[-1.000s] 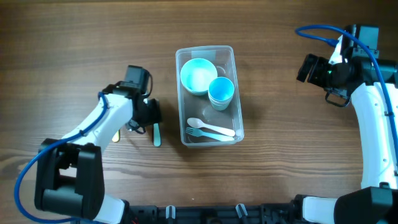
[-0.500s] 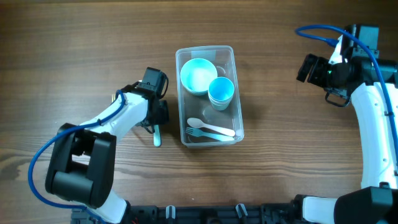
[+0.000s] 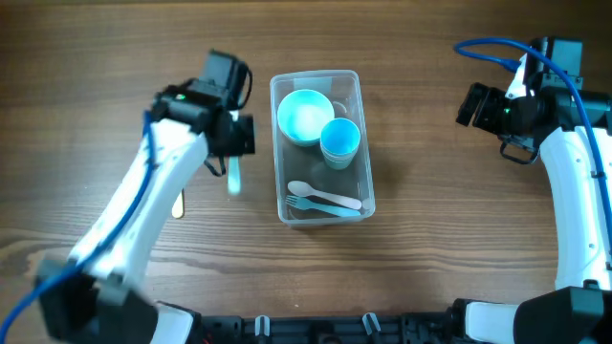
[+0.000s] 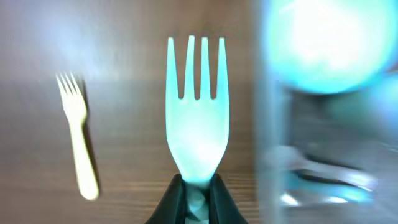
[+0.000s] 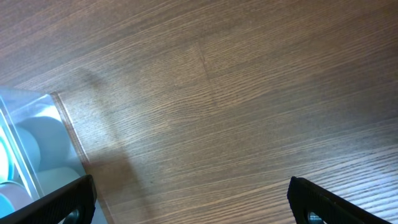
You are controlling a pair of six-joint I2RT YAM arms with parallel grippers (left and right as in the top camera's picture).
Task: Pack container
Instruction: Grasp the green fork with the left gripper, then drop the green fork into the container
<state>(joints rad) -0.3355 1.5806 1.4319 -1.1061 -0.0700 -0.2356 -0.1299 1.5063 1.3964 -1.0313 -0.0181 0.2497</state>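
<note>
The container (image 3: pixel 275 153), a clear plastic bin, stands at the table's middle. It holds a light blue bowl (image 3: pixel 304 115), a blue cup (image 3: pixel 339 141), a white spoon and a blue fork (image 3: pixel 323 201). Just left of it, my left gripper (image 3: pixel 232 153) is shut on the handle of a light blue fork (image 3: pixel 233 178), lifted off the wood. In the left wrist view the fork (image 4: pixel 196 112) points away from the gripper (image 4: pixel 197 194), and the container (image 4: pixel 268 155) is a blur at the right. My right gripper (image 5: pixel 193 199) stands open over bare wood at the far right (image 3: pixel 470 105).
A pale yellow fork (image 4: pixel 78 134) lies on the table left of the held fork, seen from overhead (image 3: pixel 178 203) beside the left arm. The container's corner (image 5: pixel 37 143) shows at the left edge of the right wrist view.
My left gripper has shut on the light blue fork and lifted it from the table, moving up and back along the container's left side. The right arm has not moved.
</note>
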